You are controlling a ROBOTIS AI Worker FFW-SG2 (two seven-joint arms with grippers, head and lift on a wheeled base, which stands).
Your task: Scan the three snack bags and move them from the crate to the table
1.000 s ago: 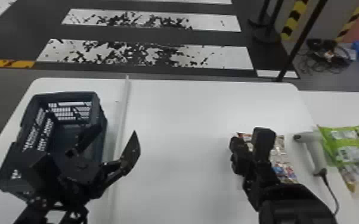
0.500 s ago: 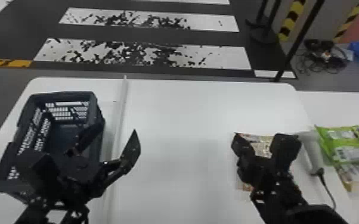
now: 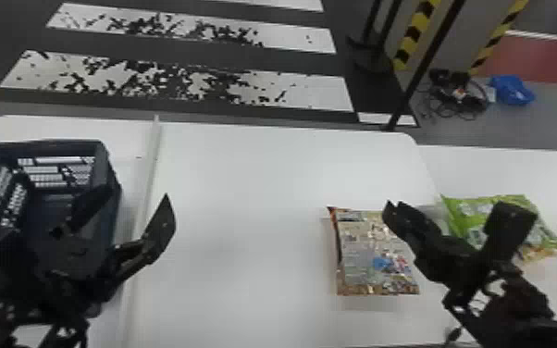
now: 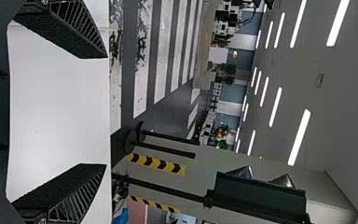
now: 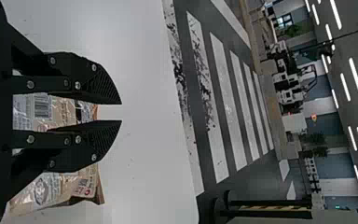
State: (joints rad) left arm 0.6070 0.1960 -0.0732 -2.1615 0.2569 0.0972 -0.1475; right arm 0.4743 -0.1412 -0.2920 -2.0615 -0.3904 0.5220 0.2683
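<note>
In the head view, my left gripper (image 3: 136, 195) stands open beside the dark crate (image 3: 111, 185), partly hiding it. Its two fingers are spread with nothing between them in the left wrist view (image 4: 106, 111). My right gripper (image 3: 453, 210) is open at the right side of the table, just right of a beige-and-orange snack bag (image 3: 368, 250) lying flat. From the right wrist, the open gripper (image 5: 121, 112) has the bag (image 5: 39, 191) beyond its fingers, not held. A green snack bag (image 3: 472, 210) lies farther right, partly behind the right gripper, over another brownish bag (image 3: 541, 253).
A pale raised strip (image 3: 145, 185) runs front to back between the crate and the white table's middle (image 3: 254, 231). The pale scanner (image 3: 436, 214) is mostly hidden behind my right gripper. A dark pole (image 3: 423, 69) rises past the table's far edge.
My right gripper has moved rightward off the beige bag, uncovering it, and its fingers have spread in the head view. My left arm has kept nearly still.
</note>
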